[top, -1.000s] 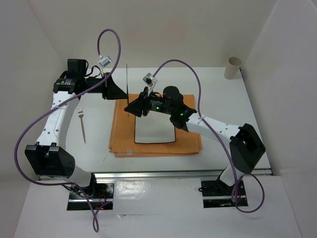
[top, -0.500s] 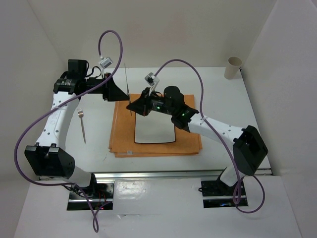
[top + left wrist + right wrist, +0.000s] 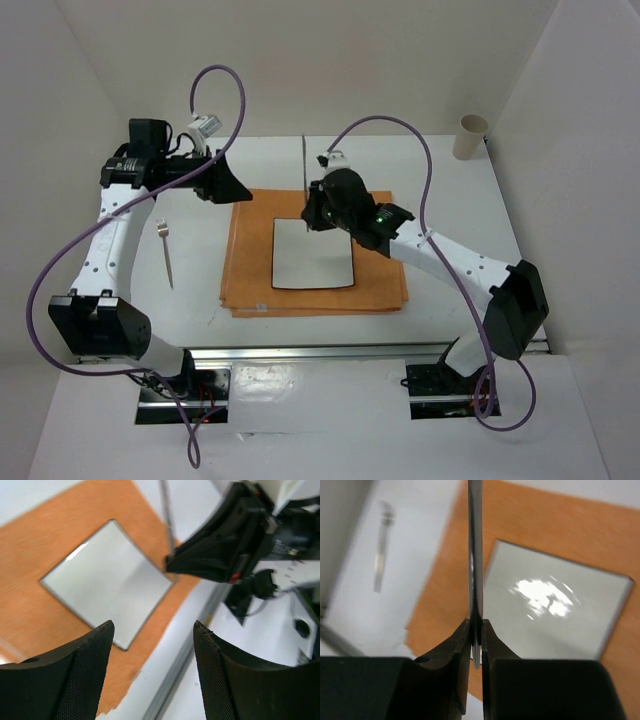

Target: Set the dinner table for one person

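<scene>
At the plate's 12 o'clock the right gripper pinches a thin utensil upright; the left gripper stands wide, empty. That narrow hold may slip.

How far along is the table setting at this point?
Done: square plate on the orange placemat, one utensil on the dinner table left of it. In hand: right gripper shut on a thin metal blade above the placemat; left gripper open, empty. Left: laying that blade down; the cup waits at the far right corner.
</scene>
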You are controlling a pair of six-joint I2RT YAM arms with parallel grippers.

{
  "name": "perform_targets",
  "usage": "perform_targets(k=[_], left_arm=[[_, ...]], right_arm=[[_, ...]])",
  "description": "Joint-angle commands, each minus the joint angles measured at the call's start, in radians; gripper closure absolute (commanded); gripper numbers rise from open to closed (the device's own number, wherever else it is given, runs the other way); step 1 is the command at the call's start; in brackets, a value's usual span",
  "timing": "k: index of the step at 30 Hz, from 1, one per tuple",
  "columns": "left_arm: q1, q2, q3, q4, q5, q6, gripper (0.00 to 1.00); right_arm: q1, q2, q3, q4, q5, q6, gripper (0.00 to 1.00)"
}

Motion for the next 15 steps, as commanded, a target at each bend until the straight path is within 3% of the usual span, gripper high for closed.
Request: perform_targets(k=[1, 3, 6, 11, 15], left_arm=[[0.043, -0.026, 0.007, -0.023, -0.198, 0.048, 0.29], [0.059, -0.041, -0.029, -0.023, -0.243, 0.057, 0.29], [0.102, -0.066, -0.106, 0.000, -0.294, 0.057, 0.29], [0.126, -0.112, -0.172, 0.034, -0.378, 0.066, 0.29], [0.156, -0.112, -0.181, 0.025, -0.406, 0.066, 0.29]], right_arm=[[-0.024, -0.012, 0.007, -0.379, 0.257, 0.009, 1.00], [-0.061, -0.034, -0.033, -0.482, 0.258, 0.036, 1.00], [-0.158, -0.052, -0.145, -0.502, 0.232, 0.036, 1.00], [-0.285, -0.034, -0.241, -0.437, 0.143, -0.024, 1.00], [-0.304, 0.024, -0.270, -0.389, 0.095, -0.046, 1.00]])
